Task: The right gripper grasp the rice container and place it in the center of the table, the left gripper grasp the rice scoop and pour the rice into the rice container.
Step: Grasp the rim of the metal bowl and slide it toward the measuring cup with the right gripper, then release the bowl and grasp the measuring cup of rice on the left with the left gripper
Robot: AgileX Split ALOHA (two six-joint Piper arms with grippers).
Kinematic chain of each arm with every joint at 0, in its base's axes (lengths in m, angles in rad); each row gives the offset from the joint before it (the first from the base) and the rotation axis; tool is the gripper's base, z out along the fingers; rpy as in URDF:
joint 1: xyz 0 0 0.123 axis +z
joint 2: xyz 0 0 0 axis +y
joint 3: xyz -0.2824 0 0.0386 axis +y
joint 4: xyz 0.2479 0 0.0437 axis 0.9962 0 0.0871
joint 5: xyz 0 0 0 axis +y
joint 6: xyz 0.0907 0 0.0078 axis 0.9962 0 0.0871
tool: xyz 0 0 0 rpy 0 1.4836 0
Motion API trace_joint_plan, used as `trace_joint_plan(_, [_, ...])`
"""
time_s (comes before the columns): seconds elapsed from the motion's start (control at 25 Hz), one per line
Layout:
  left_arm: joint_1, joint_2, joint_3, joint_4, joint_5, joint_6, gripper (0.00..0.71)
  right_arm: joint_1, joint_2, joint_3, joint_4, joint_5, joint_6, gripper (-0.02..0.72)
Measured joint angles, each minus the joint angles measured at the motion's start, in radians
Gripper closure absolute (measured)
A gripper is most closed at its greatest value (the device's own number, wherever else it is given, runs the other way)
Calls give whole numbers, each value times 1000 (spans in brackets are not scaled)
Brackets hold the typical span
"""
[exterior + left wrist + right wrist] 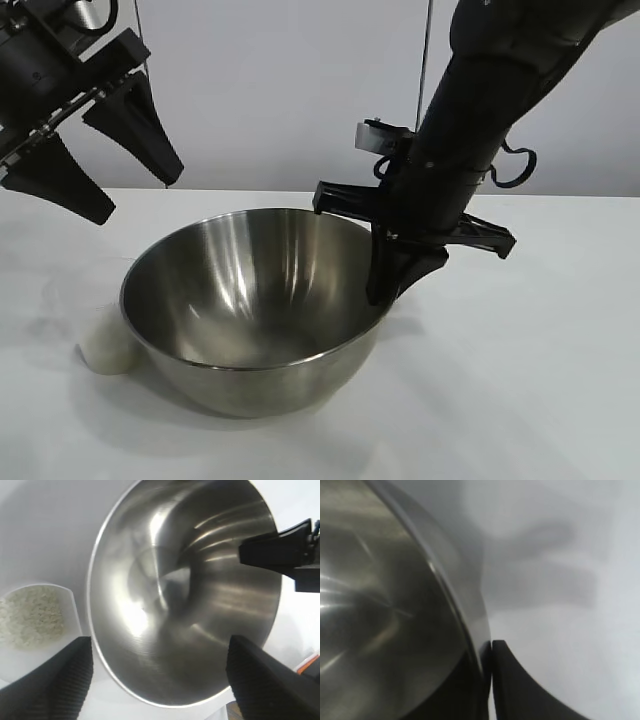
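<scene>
The rice container (250,300), a large shiny steel bowl, sits on the white table (540,380); it also shows in the left wrist view (185,590) and the right wrist view (395,610). My right gripper (385,285) is shut on the bowl's right rim, one finger inside and one outside (520,685). The rice scoop (105,345), a small clear cup, stands just left of the bowl, with rice (32,615) in it. My left gripper (105,160) is open and empty, high above the bowl's left side and the cup.
The right gripper's black body (285,552) reaches over the bowl's rim in the left wrist view. A plain pale wall (280,90) stands behind the table.
</scene>
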Motion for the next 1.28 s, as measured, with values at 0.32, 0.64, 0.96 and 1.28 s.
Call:
trace_joint_plan(0.32, [0, 0, 0, 0, 0, 0, 172, 0, 0, -1, 18, -18, 0, 535])
trace_joint_plan(0.64, [0, 0, 0, 0, 0, 0, 172, 0, -34, -15, 14, -40, 0, 311])
trace_joint_plan(0.96, [0, 0, 0, 0, 0, 0, 172, -24, -172, -119, -270, -11, 0, 288])
trace_joint_plan(1.28, [0, 0, 0, -1, 0, 0, 172, -224, -399, -125, -478, 65, 1, 283])
